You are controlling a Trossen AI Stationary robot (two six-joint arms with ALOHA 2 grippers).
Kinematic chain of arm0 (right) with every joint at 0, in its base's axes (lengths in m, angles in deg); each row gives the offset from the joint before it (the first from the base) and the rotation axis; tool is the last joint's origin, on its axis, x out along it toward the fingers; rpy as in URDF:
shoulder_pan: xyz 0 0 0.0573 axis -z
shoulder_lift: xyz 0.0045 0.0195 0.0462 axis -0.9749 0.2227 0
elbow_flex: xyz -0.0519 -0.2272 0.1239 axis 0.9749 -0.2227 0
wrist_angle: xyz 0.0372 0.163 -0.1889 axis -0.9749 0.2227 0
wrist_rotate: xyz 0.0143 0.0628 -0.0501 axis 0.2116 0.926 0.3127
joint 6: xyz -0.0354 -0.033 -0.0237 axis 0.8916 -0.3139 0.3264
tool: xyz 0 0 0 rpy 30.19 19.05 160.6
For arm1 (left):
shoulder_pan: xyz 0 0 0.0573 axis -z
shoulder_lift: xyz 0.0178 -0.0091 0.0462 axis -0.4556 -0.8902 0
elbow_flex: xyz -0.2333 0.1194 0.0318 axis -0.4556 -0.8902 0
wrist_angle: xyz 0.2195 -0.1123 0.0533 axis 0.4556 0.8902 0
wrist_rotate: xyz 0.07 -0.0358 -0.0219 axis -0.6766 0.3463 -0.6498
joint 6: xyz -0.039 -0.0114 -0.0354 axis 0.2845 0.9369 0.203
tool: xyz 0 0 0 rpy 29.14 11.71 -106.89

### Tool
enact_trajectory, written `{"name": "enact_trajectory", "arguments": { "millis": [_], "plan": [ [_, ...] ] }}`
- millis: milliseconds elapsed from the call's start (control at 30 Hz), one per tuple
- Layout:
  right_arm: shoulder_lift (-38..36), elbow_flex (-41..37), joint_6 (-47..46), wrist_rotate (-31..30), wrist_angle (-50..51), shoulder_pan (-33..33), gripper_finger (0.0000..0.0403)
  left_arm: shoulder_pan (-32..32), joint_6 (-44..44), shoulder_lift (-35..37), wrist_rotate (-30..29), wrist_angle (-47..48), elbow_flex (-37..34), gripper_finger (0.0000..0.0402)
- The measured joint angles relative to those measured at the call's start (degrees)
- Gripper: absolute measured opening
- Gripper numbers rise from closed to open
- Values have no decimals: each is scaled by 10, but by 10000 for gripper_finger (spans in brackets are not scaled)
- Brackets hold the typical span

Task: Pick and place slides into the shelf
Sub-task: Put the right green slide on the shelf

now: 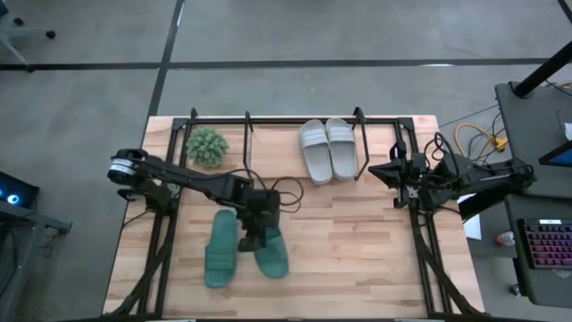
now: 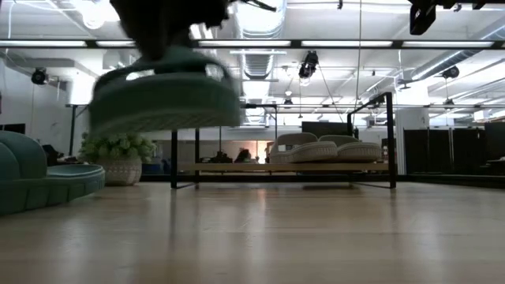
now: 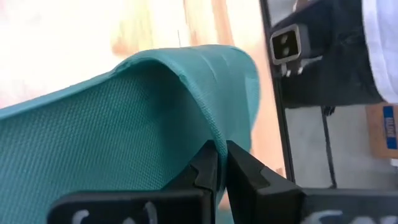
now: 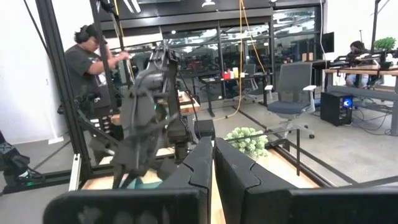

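My left gripper point(image 1: 258, 236) is shut on a teal-green slide point(image 1: 275, 256), which hangs above the table in the low view point(image 2: 166, 95). The other teal slide point(image 1: 221, 249) lies flat on its sole on the table just to the left of it. A pale grey-white pair of slides point(image 1: 327, 149) stands on the base of the black wire shelf point(image 1: 268, 119) at the far edge. My right gripper point(image 4: 213, 163) waits shut at the table's right side, touching nothing. My left gripper pinches a thin raised edge of the teal slide point(image 3: 208, 134) between its two shut fingers; whether that edge is strap or sole rim I cannot tell. The fingers slant down from the far left onto the slide's far end. The slide is lifted clear of the table.
A small green potted plant point(image 1: 207, 145) stands on the table to the left of the shelf. Bare wood lies between the teal slides and the shelf, and in the shelf to the left of the white pair. A person point(image 4: 93, 56) stands beyond the table.
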Motion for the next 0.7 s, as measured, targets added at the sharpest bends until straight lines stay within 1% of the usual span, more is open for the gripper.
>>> {"name": "enact_trajectory", "arguments": {
  "millis": [167, 333, 467, 700],
  "plan": [
    [0, 0, 0, 0, 0, 0, 9, -16, -17, 0, -18, 11, 46, 1],
    [0, 0, 0, 0, 0, 0, 9, -35, -78, -2, -69, 96, 105, 0],
    [0, 0, 1, 0, 0, 0, 9, -68, -110, -4, -75, 143, 141, 0],
    [0, 0, 2, 1, 0, 0, 9, -135, -190, -4, -84, 183, 195, 0]
  ]
}}
